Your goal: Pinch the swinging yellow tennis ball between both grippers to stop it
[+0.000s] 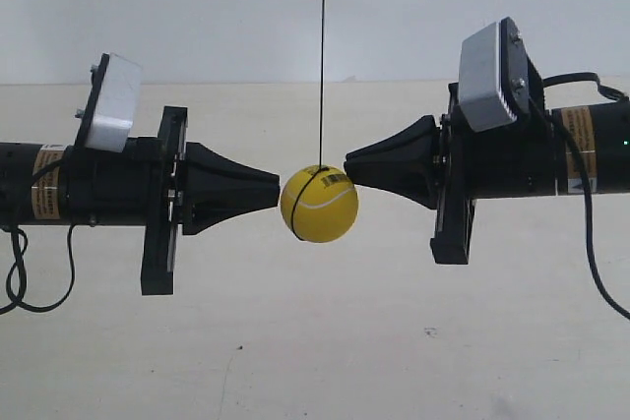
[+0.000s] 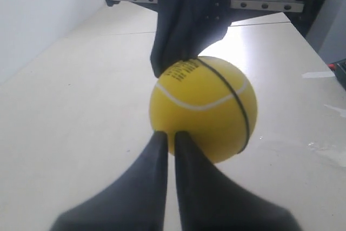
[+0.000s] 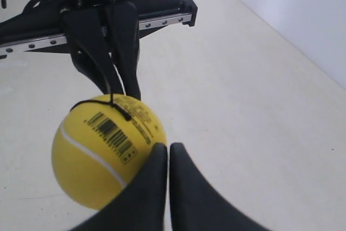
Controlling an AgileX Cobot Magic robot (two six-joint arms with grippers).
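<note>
The yellow tennis ball (image 1: 319, 206) hangs on a thin dark string (image 1: 322, 56) between the two arms. My left gripper (image 1: 278, 192), the arm at the exterior view's left, is shut, and its tip touches the ball's side. My right gripper (image 1: 347, 162) is also shut; its tip meets the ball's upper side by the black label. In the left wrist view the ball (image 2: 203, 109) sits right at my left gripper (image 2: 168, 133), with the right gripper's fingers (image 2: 184, 47) beyond it. In the right wrist view the ball (image 3: 102, 150) lies to one side of my right gripper (image 3: 168, 145).
A pale tabletop (image 1: 325, 341) lies below the ball, with a white wall (image 1: 246, 7) behind. Black cables hang from both arms at the exterior view's left edge (image 1: 15, 282) and right edge (image 1: 596, 243).
</note>
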